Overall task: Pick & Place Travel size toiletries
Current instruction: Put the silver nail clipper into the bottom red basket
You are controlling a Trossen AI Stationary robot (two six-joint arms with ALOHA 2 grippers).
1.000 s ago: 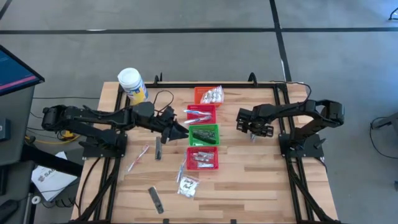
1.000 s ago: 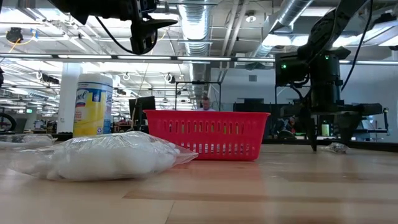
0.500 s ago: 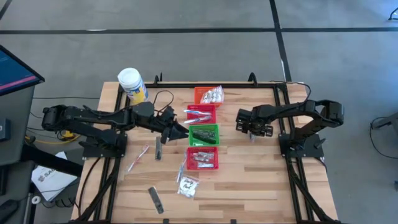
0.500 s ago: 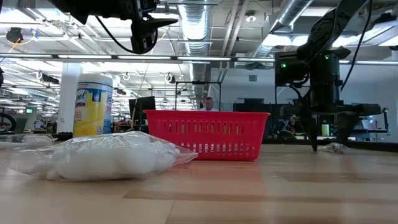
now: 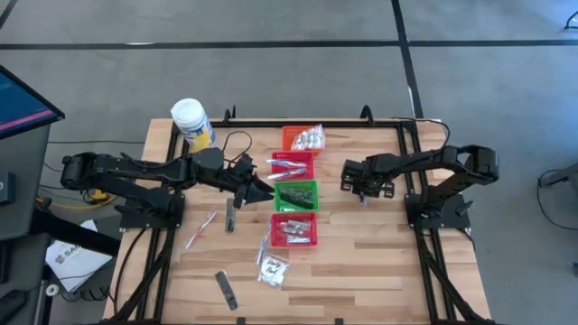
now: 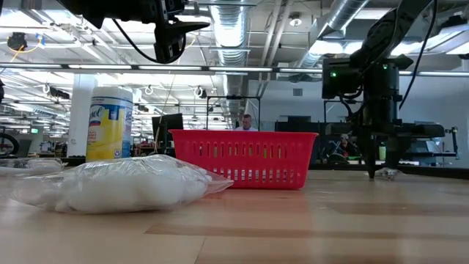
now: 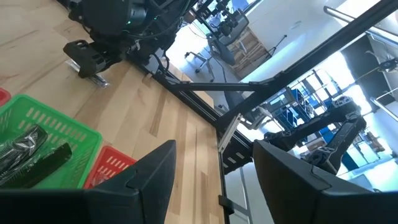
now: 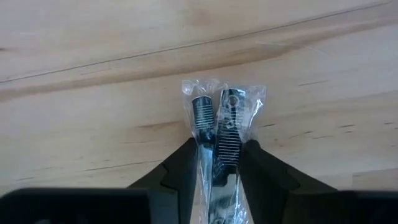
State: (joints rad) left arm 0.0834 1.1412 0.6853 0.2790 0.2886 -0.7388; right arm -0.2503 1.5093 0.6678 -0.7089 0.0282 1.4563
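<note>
A small clear packet (image 8: 221,118) with a dark comb-like piece and a silvery tube inside lies on the wooden table right of the baskets. My right gripper (image 8: 217,165) stands over it and is shut on it; it also shows in the high view (image 5: 364,192). My left gripper (image 5: 262,191) hovers open at the green basket's (image 5: 296,194) left edge with nothing between its fingers (image 7: 155,180). More toiletries lie at the near left: a toothbrush (image 5: 200,229), a dark strip (image 5: 229,215) and a sachet (image 5: 272,268). My right gripper pinches the packet between its two fingers (image 8: 183,163), one on each long side of the clear wrapper (image 8: 208,152), toward one end of the packet. The fingers point down from above. The packet lies flat on the table, its other end reaching out past the fingertips.
Several small mesh baskets stand in a row down the table's middle: orange (image 5: 301,137), red (image 5: 293,165), green, red (image 5: 294,228). A white jar with a yellow label (image 5: 191,124) stands at the far left. Another dark strip (image 5: 226,290) lies near the front edge.
My right gripper's fingers have closed in from wide apart onto the clear packet, which still lies on the table. My left arm has kept still.
</note>
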